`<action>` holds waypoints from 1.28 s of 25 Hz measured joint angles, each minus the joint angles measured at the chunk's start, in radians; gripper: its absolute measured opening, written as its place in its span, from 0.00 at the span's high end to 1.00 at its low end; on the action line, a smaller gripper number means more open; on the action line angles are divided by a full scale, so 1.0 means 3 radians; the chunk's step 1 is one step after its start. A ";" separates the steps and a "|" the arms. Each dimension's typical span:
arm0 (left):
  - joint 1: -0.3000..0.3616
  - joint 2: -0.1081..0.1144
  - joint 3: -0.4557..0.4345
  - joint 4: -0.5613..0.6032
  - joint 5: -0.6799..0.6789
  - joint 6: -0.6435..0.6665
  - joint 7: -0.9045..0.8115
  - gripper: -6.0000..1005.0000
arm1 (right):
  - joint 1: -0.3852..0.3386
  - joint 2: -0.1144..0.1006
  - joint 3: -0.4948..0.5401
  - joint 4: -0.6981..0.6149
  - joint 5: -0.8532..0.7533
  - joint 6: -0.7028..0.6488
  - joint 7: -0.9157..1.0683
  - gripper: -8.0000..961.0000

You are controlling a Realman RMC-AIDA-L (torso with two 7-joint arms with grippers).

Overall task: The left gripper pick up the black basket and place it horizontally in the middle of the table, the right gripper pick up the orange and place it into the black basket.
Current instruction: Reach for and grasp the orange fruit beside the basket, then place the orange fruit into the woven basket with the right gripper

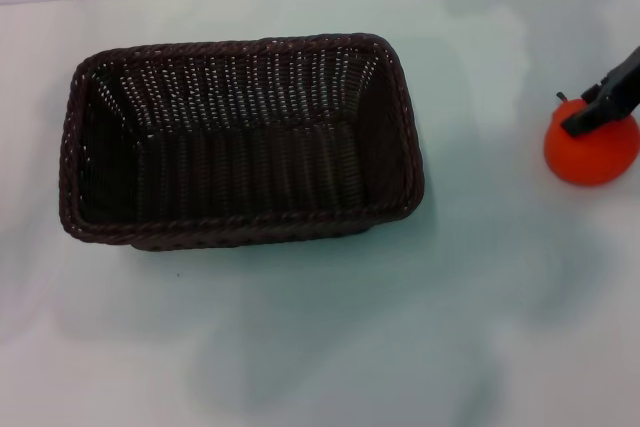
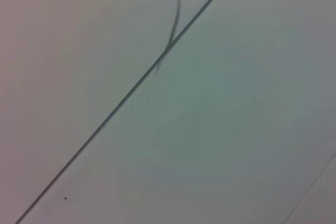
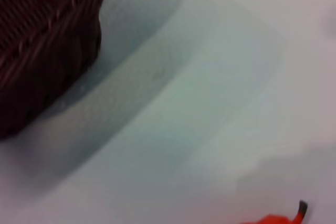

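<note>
From the head camera, the black basket (image 1: pixel 240 142) sits upright and lengthwise across the middle of the table (image 1: pixel 330 347), open side up, nothing inside it; well off to the robot's right, the orange (image 1: pixel 591 147) rests on the tabletop near the edge of view; the right gripper (image 1: pixel 608 97) comes in from that edge, its dark finger lying over the top of the fruit and touching it, though whether it is clamped or spread I cannot tell from here; the left gripper does not appear.

Over to the left wrist camera: only pale surface crossed by a thin dark seam (image 2: pixel 126 98); no fingers, no basket.

Right wrist camera now: a corner of the basket (image 3: pixel 47 45) with its shadow on the table (image 3: pixel 210 103), and a sliver of orange (image 3: pixel 273 219) with its dark stem (image 3: pixel 302 209) at the frame's edge, well apart from the basket.
</note>
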 joint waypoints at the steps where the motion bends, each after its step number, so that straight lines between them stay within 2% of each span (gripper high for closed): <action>1: 0.0000 0.0000 0.0001 0.0000 0.0000 -0.0009 -0.0002 0.10 | 0.0012 0.0004 -0.0001 0.0001 -0.0046 -0.0017 -0.0002 0.25; 2: -0.0002 0.0000 0.0002 -0.0001 0.0001 -0.0024 -0.0003 0.10 | 0.0023 0.0008 -0.0003 0.0002 -0.0080 -0.0034 -0.0007 0.25; 8: -0.0036 0.0003 0.0059 -0.0012 0.0002 -0.0102 -0.0018 0.10 | 0.0032 0.0011 -0.0082 0.0004 -0.0121 -0.0106 -0.0032 0.48; 13: -0.0059 0.0021 0.0065 -0.0069 0.0003 -0.0127 -0.0018 0.10 | 0.0022 0.0010 -0.0125 0.0013 -0.0142 -0.0116 -0.0033 0.73; 18: -0.0070 0.0025 0.0079 -0.0080 0.0003 -0.0152 -0.0017 0.10 | 0.0012 0.0010 -0.0106 0.0018 -0.0141 -0.0133 -0.0076 0.82; 24: -0.0070 0.0026 0.0077 -0.0084 0.0001 -0.0152 -0.0018 0.10 | 0.0003 0.0016 0.0070 0.0020 -0.0046 -0.0091 -0.0211 0.89; 29: -0.0056 0.0032 0.0075 -0.0087 0.0001 -0.0133 -0.0021 0.10 | -0.0003 0.0000 0.0472 0.0014 0.0214 0.0005 -0.0455 0.91; 31: -0.0047 0.0032 0.0074 -0.0087 -0.0001 -0.0124 -0.0021 0.10 | -0.0029 -0.0019 0.0761 -0.0002 0.0645 0.0045 -0.0656 0.92; 32: -0.0044 0.0032 0.0074 -0.0087 -0.0005 -0.0122 -0.0021 0.10 | -0.0029 -0.0019 0.0761 -0.0002 0.0645 0.0045 -0.0656 0.92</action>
